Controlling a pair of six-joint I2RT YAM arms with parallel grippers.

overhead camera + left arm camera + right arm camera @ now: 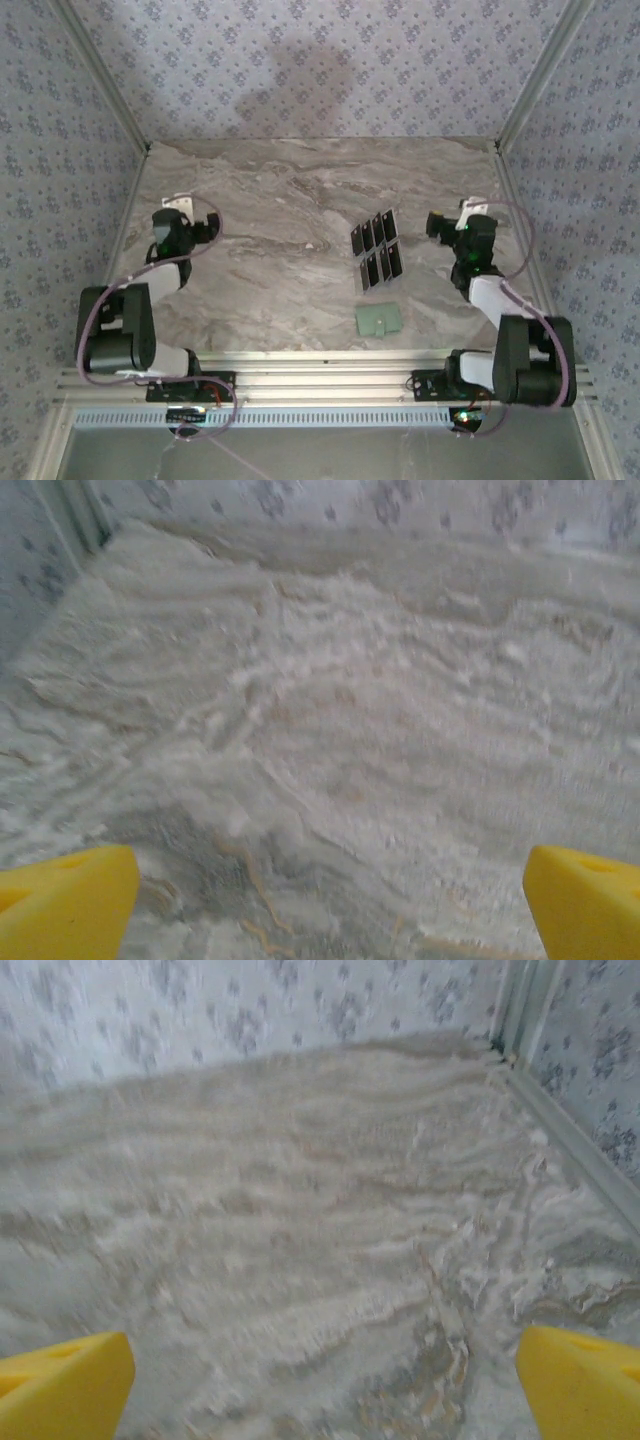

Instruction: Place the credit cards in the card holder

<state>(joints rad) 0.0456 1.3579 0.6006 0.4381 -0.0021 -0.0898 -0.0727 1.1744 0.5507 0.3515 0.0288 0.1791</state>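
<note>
Several dark glossy credit cards (376,249) lie in two slanted rows on the marble table, right of centre. The pale green card holder (380,319) lies flat just in front of them, nearer the arms. My left gripper (178,204) hovers at the table's left side, far from the cards, and points toward the back wall. In the left wrist view the left gripper (330,905) is open, its yellow fingertips (65,905) wide apart over bare marble. My right gripper (474,208) is right of the cards. The right gripper (325,1385) is open too, with only bare table between its yellow fingertips (585,1385).
The marble table (280,200) is enclosed by patterned walls with metal corner posts (530,80). An aluminium rail (320,375) carrying both arm bases runs along the near edge. Cables loop beside each arm.
</note>
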